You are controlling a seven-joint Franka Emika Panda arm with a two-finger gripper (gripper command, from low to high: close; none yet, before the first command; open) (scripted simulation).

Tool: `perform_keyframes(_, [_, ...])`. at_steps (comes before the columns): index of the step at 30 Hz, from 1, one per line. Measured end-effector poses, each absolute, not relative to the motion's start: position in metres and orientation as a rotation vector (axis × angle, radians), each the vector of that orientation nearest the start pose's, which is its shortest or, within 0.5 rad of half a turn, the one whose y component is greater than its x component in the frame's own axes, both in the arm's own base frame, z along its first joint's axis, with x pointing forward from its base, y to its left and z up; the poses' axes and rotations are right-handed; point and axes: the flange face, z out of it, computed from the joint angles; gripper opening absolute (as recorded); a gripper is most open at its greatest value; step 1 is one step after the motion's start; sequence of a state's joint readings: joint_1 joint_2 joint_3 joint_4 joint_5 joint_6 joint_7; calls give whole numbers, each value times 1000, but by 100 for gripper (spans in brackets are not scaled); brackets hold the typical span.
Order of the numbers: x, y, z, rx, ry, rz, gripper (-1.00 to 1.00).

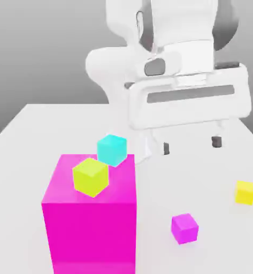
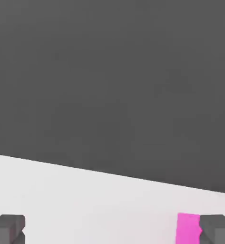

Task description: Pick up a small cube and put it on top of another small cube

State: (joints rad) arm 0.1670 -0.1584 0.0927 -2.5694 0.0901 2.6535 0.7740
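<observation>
Exterior view: the white arm hangs over the back of the pale worktop (image 1: 21, 128), its hand (image 1: 191, 144) pointing down with the two dark fingertips (image 1: 216, 141) spread wide and nothing between them. The small magenta cube (image 1: 184, 228) sits on the worktop toward the exterior view's right, well apart from the hand. A small yellow cube (image 1: 245, 192) lies near it, further right. A big magenta block (image 1: 91, 225) bulks up at the front left, carrying a larger yellow-green cube (image 1: 90, 176) and a cyan cube (image 1: 112, 149) on top. In the hand view, a magenta face (image 2: 188, 228) shows just beside one fingertip.
</observation>
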Motion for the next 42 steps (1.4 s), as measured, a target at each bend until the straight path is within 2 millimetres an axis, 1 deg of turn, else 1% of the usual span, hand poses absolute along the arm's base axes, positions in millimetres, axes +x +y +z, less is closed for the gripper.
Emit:
perform_keyframes(2, [435,127,303,-2898,839,-211,0])
perform_keyframes(4, [420,138,263,-2951,805,-136,0])
perform_keyframes(7, [394,144,208,-3024,779,-32,0])
perform_keyframes(9, [389,144,182,-3040,775,-10,0])
perform_keyframes(13, [386,144,138,-3044,774,-1,0])
perform_keyframes(14, [386,144,131,-3044,774,0,-100])
perform_keyframes(19, [386,144,131,-3044,774,-1,-100])
perform_keyframes(20, [385,144,127,-3044,775,-1,-100])
perform_keyframes(22, [386,144,137,-3045,774,-2,-100])
perform_keyframes(26, [386,144,176,-3046,774,-3,-100])
perform_keyframes(27, [386,147,185,-3052,764,0,-100])
perform_keyframes(29, [391,150,204,-3065,753,9,-100])
perform_keyframes(30, [395,148,215,-3067,760,14,-100])
perform_keyframes(33, [408,127,254,-3053,823,23,-100])
perform_keyframes(34, [411,117,267,-3044,852,24,-100])
perform_keyframes(36, [413,101,294,-3027,894,27,-100])
perform_keyframes(39, [412,72,334,-2998,971,27,-100])
perform_keyframes(42, [405,40,374,-2968,1054,23,-100])
